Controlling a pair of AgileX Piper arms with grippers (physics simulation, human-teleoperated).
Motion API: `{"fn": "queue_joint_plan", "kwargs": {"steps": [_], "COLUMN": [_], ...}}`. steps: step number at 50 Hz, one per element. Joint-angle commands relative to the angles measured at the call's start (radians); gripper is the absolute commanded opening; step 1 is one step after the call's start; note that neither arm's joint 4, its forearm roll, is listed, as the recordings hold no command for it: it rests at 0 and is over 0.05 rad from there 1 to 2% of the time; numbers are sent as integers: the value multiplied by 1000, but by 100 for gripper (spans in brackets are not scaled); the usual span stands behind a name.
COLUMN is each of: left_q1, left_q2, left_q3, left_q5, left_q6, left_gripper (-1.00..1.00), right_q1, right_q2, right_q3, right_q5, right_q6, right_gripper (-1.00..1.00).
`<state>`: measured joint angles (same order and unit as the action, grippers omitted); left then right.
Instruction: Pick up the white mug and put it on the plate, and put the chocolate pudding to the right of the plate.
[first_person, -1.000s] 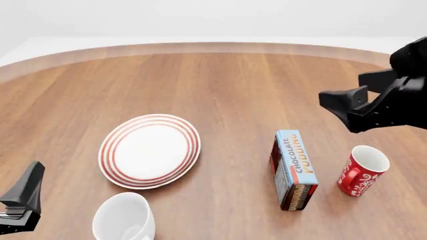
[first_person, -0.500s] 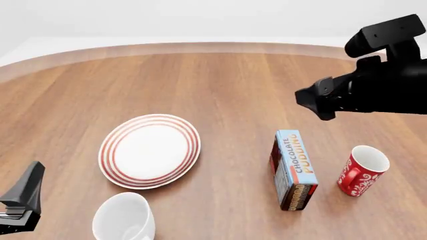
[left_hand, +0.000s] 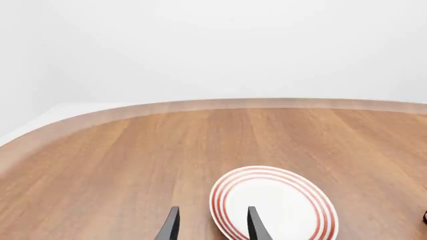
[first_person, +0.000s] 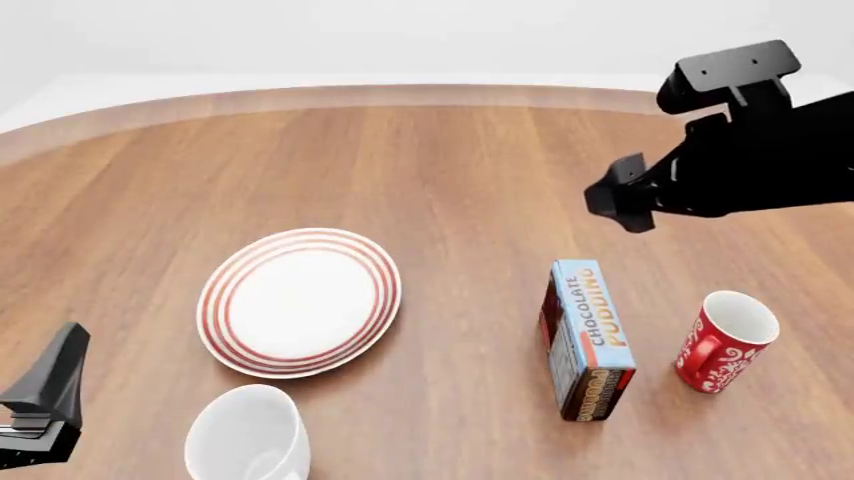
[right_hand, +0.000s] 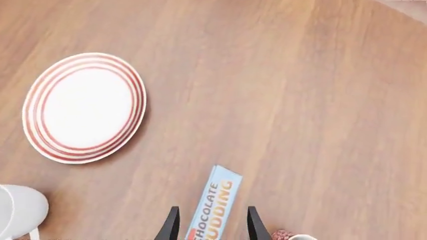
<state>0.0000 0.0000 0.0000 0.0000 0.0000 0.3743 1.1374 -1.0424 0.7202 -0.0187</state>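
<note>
The white mug stands at the table's near edge, just in front of the red-ringed plate. The chocolate pudding box rests on a long side, well to the right of the plate, blue face up. My right gripper hovers open above the table, just beyond the box's far end. In the right wrist view the pudding shows between the open fingertips, with the plate and mug off to one side. My left gripper stays open and empty, low at the near left, beside the mug.
A red mug with white patterns stands right of the pudding box, close to it. The left wrist view shows the plate ahead of the left fingertips and the table's curved far edge.
My right arm has swung left and risen, tipping its gripper downward beyond the pudding box. The left arm and all the objects have stayed put.
</note>
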Motion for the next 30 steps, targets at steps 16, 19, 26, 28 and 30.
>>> {"fn": "queue_joint_plan", "kwargs": {"steps": [16,19,26,28,30], "left_q1": [0,0,0,0,0], "left_q2": [0,0,0,0,0], "left_q3": [0,0,0,0,0], "left_q5": [0,0,0,0,0], "left_q6": [0,0,0,0,0], "left_gripper": [100,100,100,100,100], "right_q1": [17,15,14,18,17], "right_q2": [82,87,98,109,120], "right_q3": [-5,-1,7,17,21], "right_q5": [20,15,9,1,-6], "right_q6": [117,116,132,146,147], "right_gripper": [100,100,100,100,100]}}
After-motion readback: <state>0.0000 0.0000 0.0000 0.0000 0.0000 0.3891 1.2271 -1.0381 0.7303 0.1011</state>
